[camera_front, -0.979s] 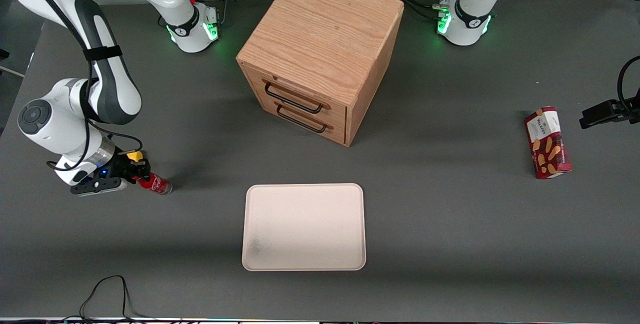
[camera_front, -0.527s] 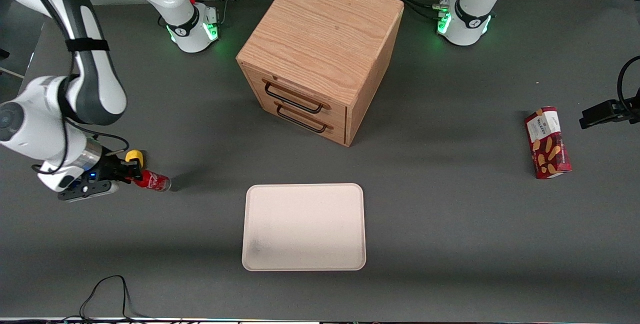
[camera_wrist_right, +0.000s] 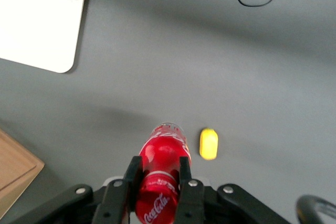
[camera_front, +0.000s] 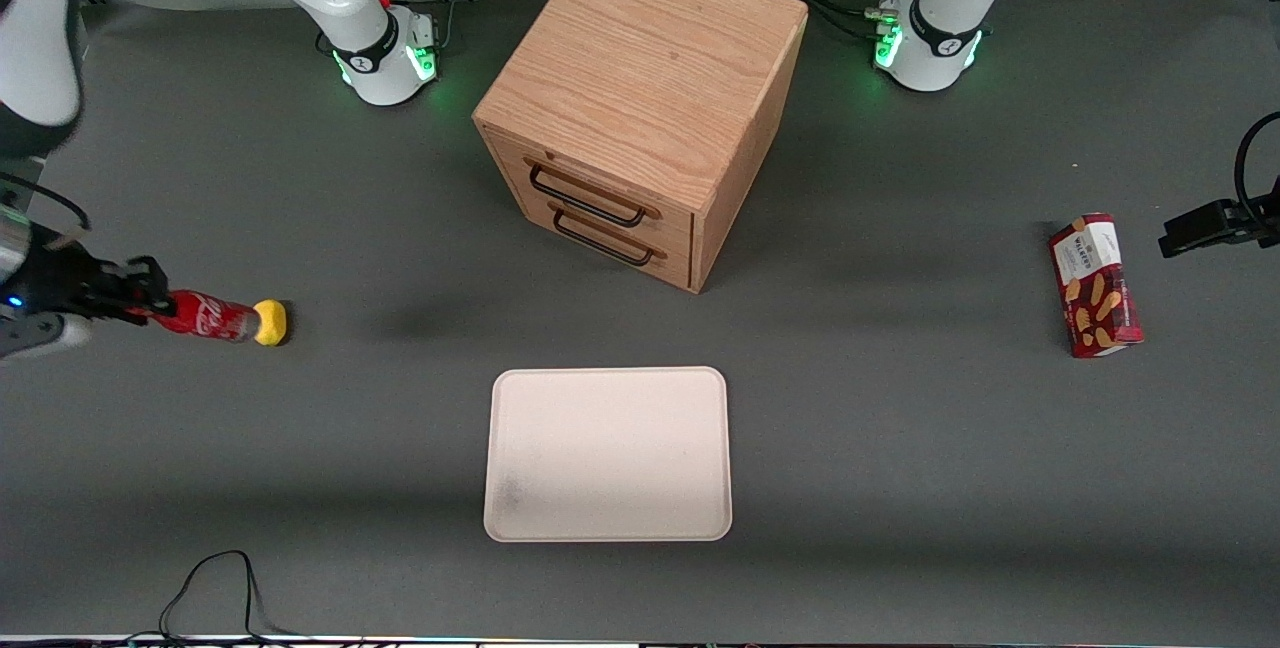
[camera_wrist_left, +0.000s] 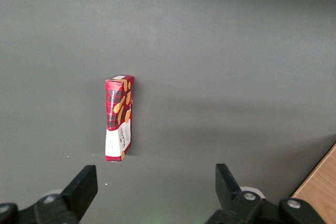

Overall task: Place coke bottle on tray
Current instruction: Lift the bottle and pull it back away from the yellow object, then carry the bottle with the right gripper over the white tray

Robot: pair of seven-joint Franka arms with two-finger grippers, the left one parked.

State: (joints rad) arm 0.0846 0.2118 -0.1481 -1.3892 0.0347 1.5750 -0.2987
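Observation:
The coke bottle, small and red with white script, lies sideways in the air, held at its cap end by my gripper at the working arm's edge of the front view. In the right wrist view the bottle sits clamped between the two black fingers of the gripper, base pointing away. The cream-pink tray lies flat on the table near the front camera, well away from the gripper toward the table's middle; one rounded corner of the tray shows in the right wrist view.
A small yellow object lies on the table just past the bottle's base. A wooden two-drawer cabinet stands farther from the camera than the tray. A red snack box lies toward the parked arm's end. A black cable loops at the front edge.
My gripper has lifted the bottle off the table and carried it outward toward the working arm's edge. The bottle now hangs sideways. The yellow object, earlier beside the gripper, now shows at the bottle's base.

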